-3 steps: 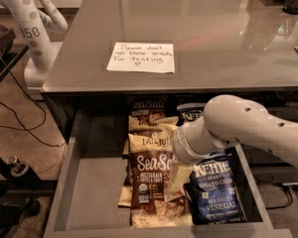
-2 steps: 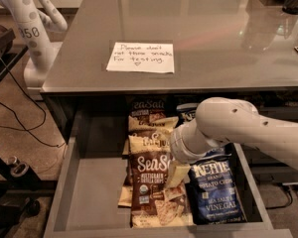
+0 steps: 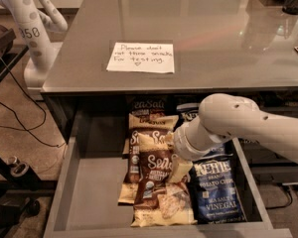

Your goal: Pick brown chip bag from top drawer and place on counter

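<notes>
- Grey top drawer [image 3: 94, 182] holds the brown chip bag [image 3: 154, 170] beside a blue Kettle bag [image 3: 216, 192].
- The gripper [image 3: 181, 168] hangs low over it; its grip cannot be told.

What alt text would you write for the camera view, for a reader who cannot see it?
A white robot arm reaches from the right into the open top drawer, its claw down at the brown chip bag; a blue Kettle bag lies beside it. Above, the grey counter bears a handwritten white note.
</notes>
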`<state>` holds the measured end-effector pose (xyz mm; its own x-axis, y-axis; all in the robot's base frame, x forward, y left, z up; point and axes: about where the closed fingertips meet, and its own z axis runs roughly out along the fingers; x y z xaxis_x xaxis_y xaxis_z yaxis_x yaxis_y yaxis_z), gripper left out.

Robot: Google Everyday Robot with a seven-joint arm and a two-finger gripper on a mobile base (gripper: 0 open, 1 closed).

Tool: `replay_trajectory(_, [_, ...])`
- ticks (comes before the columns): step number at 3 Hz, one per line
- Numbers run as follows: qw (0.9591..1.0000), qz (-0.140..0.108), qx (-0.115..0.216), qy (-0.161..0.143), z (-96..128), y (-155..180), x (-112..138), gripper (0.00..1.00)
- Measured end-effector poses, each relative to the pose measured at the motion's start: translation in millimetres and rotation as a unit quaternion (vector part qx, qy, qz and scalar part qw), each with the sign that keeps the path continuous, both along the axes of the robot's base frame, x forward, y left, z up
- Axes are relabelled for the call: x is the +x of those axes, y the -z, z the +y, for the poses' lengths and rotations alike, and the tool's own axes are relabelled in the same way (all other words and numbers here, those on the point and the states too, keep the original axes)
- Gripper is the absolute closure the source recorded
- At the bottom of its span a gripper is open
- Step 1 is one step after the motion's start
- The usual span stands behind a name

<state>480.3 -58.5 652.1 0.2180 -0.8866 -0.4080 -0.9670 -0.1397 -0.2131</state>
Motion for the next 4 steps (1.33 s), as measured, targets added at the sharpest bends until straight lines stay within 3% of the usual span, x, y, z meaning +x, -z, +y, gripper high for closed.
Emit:
replay_trajectory(1, [0.9991, 0.013, 0.039, 0.009, 1.8, -24.2, -6.5, 0.89])
replay_trajectory(2, [0.9953, 0.032, 0.087, 0.029, 4.0, -64.0, -13.6, 1.0])
replay_trajectory(3, [0.986, 0.058, 0.148, 0.048, 3.7, -109.6, -12.3, 1.0])
replay_trajectory(4, [0.9778, 0.078, 0.186, 0.056, 8.6, -154.4, -2.3, 1.0])
